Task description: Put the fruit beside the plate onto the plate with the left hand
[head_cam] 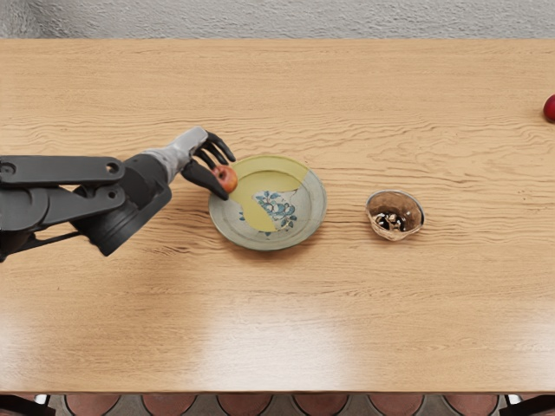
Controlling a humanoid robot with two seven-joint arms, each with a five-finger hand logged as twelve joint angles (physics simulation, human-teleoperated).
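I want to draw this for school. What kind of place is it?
Probably a dining or kitchen table, in a computer-made scene. You can see a long wooden table, a painted plate, a small bowl, and a robot's left hand holding a fruit.

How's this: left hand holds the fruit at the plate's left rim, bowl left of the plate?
No: head view shows the bowl right of the plate. The left hand does hold the fruit at the plate's left rim.
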